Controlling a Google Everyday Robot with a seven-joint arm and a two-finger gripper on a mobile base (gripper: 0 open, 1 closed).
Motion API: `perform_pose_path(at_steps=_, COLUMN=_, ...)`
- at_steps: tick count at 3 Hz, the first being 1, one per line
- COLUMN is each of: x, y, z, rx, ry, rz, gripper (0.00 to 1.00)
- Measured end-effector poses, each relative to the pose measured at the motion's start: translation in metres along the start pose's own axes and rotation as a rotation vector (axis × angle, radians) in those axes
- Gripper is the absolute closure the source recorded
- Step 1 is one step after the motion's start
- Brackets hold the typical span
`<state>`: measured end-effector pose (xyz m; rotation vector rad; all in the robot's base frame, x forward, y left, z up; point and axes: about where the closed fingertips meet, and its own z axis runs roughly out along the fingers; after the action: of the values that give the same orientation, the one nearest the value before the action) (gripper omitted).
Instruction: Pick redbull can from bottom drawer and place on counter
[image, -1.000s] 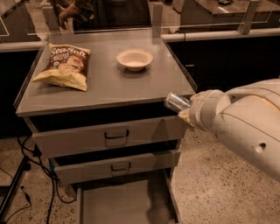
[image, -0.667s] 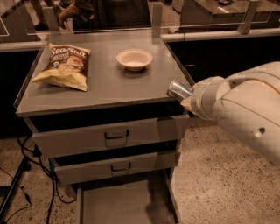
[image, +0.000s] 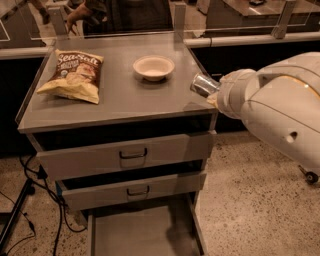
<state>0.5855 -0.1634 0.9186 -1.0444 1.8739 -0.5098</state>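
The redbull can (image: 202, 84), a slim silvery cylinder, hangs tilted in the air just above the right edge of the counter (image: 125, 97). It sticks out leftward from the end of my white arm. My gripper (image: 214, 93) is shut on the can and mostly hidden behind the wrist. The bottom drawer (image: 142, 231) is pulled out at the foot of the cabinet, and its flat grey floor shows nothing on it.
A pale round bowl (image: 153, 67) sits on the counter left of the can. A yellow and brown chip bag (image: 72, 75) lies at the counter's left. The two upper drawers (image: 125, 156) are slightly ajar. Cables (image: 30, 210) trail on the floor at left.
My arm has lifted the can from beside the counter's front right corner up to just above the counter's right edge.
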Motion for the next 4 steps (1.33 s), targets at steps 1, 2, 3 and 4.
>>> perform_pose_path(at_steps=1, x=0.001, y=-0.005, z=0.002, rx=0.015, ry=0.003, rz=0.006, gripper=1.0)
perform_pose_path(at_steps=2, x=-0.011, y=-0.014, z=0.012, rx=0.0, ry=-0.032, rz=-0.009, gripper=1.0)
perform_pose_path(at_steps=3, x=-0.04, y=-0.028, z=0.033, rx=-0.032, ry=-0.098, rz=-0.037, gripper=1.0)
perform_pose_path(at_steps=4, x=-0.066, y=-0.033, z=0.049, rx=-0.077, ry=-0.157, rz=-0.057, gripper=1.0)
